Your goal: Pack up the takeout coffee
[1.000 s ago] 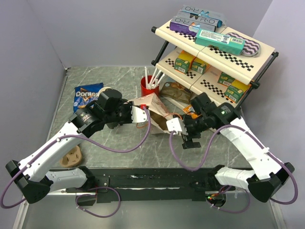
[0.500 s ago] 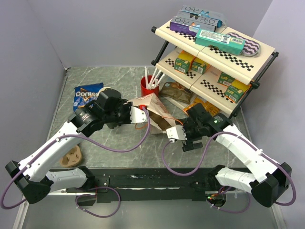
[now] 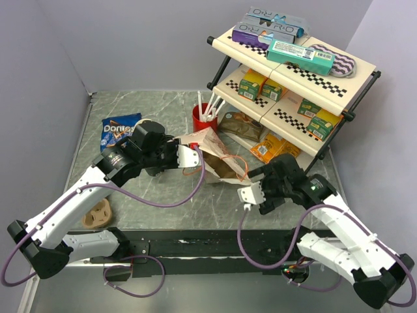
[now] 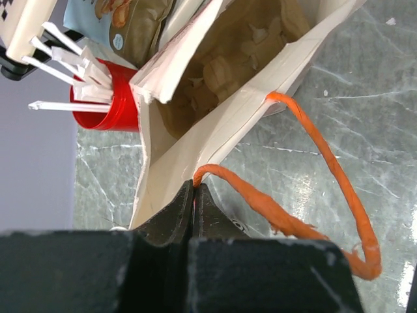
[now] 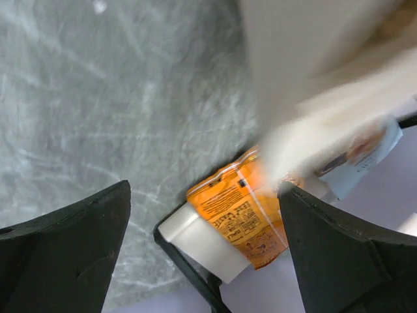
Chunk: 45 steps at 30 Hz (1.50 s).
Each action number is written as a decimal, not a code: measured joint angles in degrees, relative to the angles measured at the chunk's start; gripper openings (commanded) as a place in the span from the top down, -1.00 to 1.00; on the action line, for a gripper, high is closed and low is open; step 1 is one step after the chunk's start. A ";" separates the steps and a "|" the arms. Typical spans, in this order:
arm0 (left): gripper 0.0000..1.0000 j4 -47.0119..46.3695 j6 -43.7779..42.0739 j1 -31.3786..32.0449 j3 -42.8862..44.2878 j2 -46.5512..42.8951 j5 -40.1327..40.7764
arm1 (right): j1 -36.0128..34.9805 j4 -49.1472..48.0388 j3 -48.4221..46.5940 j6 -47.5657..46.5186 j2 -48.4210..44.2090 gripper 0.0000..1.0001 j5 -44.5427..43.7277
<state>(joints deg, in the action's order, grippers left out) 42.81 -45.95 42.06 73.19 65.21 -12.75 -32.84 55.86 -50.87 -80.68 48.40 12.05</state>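
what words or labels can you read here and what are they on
"Doritos": on the chip bag.
"ORO", as far as the large letters can be made out: on the grey box.
Teal box: label too small to read.
Green cartons: print too small to read.
Orange packet: dark print, too blurred to read.

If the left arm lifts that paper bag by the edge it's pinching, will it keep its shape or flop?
Probably flops: the bag lies creased and sagging, held by one thin wall in the left gripper. Likely light, so it should lift or slide easily on the smooth table. The handle is limp and would dangle.
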 measured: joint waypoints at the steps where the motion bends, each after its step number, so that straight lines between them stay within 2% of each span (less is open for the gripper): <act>1: 0.99 -0.04 -0.11 -0.09 0.00 -0.02 0.15 | 0.00 -0.02 1.38 -0.96 -0.81 -1.00 -0.59; 7: 0.99 -0.04 -0.35 -0.28 -0.02 -0.15 0.68 | 0.00 0.61 3.21 -2.14 0.24 -1.00 -3.08; 11: 0.98 0.31 1.70 -0.39 0.55 0.09 1.29 | 0.66 2.51 0.96 -0.42 -0.96 -1.00 0.13; 17: 0.98 2.64 9.90 -1.18 5.38 2.93 -0.17 | 1.11 1.92 -7.98 14.27 -2.56 -1.00 9.68; 20: 0.98 3.15 15.65 -2.10 6.03 4.04 -2.86 | 1.22 -0.35 -8.98 22.01 -2.03 -1.00 13.46; 21: 0.89 3.23 17.81 -2.51 6.05 4.35 -4.17 | 1.22 -1.09 -8.98 24.50 -1.86 -1.00 14.40; 22: 0.32 3.37 19.19 -2.75 6.05 4.46 -5.09 | 1.22 -1.88 -8.98 26.58 -1.64 -1.00 15.08; 23: -0.01 3.34 20.65 -3.02 6.05 4.52 -6.21 | 1.22 -2.69 -8.98 28.48 -1.36 -1.00 15.67; 24: -0.42 3.41 21.88 -3.23 6.05 4.52 -7.34 | 1.22 -3.43 -8.98 30.18 -0.76 -0.99 16.00; 25: -0.51 3.50 23.04 -3.34 6.05 4.52 -8.31 | 1.22 -4.22 -9.03 31.71 -0.13 -1.00 16.13; 29: -0.67 5.07 24.65 -3.48 6.60 4.52 -10.51 | 1.25 -6.45 -10.03 36.83 2.01 -1.00 16.72; 33: -0.92 7.26 24.74 -3.82 12.00 4.44 -11.04 | 1.40 -9.25 -14.40 42.60 4.20 -1.00 17.68; 39: -0.82 2.71 25.31 -6.01 22.25 2.32 -8.81 | 1.92 -15.10 -22.71 50.25 8.17 -0.99 19.85; 45: -0.78 -0.09 25.20 -9.57 24.09 7.52 -9.64 | 1.99 -16.85 -27.04 47.41 13.31 -0.99 25.77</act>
<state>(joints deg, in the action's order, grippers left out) 42.72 -20.75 32.49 97.27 72.73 -22.39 -30.85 39.00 -77.91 -33.28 61.71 37.82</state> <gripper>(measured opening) 0.892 0.997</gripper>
